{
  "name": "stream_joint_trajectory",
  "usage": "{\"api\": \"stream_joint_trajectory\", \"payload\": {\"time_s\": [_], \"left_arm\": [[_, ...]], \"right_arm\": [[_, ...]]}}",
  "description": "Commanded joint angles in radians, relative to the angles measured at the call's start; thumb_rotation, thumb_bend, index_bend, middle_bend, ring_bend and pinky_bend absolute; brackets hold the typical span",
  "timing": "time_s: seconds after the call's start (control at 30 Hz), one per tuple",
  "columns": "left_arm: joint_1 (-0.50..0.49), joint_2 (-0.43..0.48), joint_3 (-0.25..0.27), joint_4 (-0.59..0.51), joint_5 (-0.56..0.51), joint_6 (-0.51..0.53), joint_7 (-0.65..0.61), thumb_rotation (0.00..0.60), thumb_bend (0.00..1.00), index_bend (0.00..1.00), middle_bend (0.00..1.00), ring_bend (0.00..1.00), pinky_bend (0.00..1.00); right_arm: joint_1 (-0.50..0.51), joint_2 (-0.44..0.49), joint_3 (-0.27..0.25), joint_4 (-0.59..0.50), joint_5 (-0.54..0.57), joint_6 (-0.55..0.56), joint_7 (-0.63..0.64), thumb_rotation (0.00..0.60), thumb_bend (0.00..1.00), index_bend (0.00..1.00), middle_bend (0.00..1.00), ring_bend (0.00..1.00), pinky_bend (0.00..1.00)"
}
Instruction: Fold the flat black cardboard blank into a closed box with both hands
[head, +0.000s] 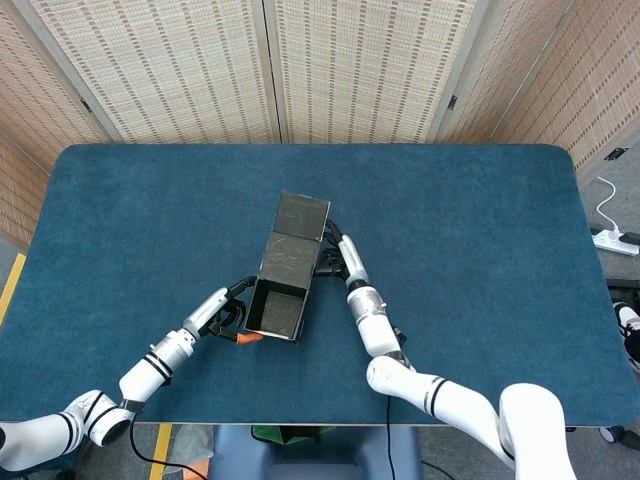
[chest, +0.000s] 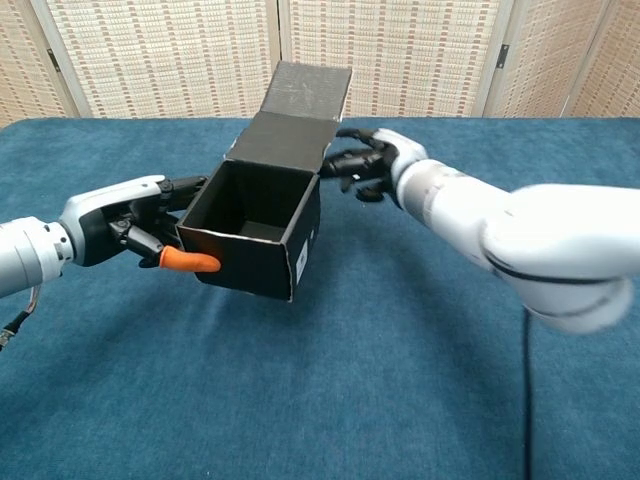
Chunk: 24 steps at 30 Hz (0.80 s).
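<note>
Blue carpeted table (head: 480, 220) fills middle. Woven beige folding screens (head: 350, 70) stand behind and angle in on both sides. Grey floor at right, white power strip (head: 612, 240) with cable. Yellow floor line (head: 10, 290) at left.
</note>
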Motion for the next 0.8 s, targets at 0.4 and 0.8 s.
{"api": "stream_joint_trajectory", "payload": {"time_s": [0.4, 0.8], "left_arm": [[-0.01, -0.033, -0.049, 0.01, -0.116, -0.12, 0.138, 0.6, 0.22, 0.55, 0.55, 0.74, 0.9], [-0.003, -0.112, -0.142, 0.047, -0.339, -0.207, 0.38, 0.6, 0.22, 0.51, 0.55, 0.74, 0.91]], "right_arm": [[-0.02, 0.133, -0.024, -0.315, -0.15, -0.02, 0.05, 0.6, 0.0, 0.14, 0.39, 0.72, 1.0], [-0.011, 0.222, -0.193, -0.411, -0.174, 0.027, -0.249, 0.6, 0.0, 0.15, 0.43, 0.73, 1.0]]}}
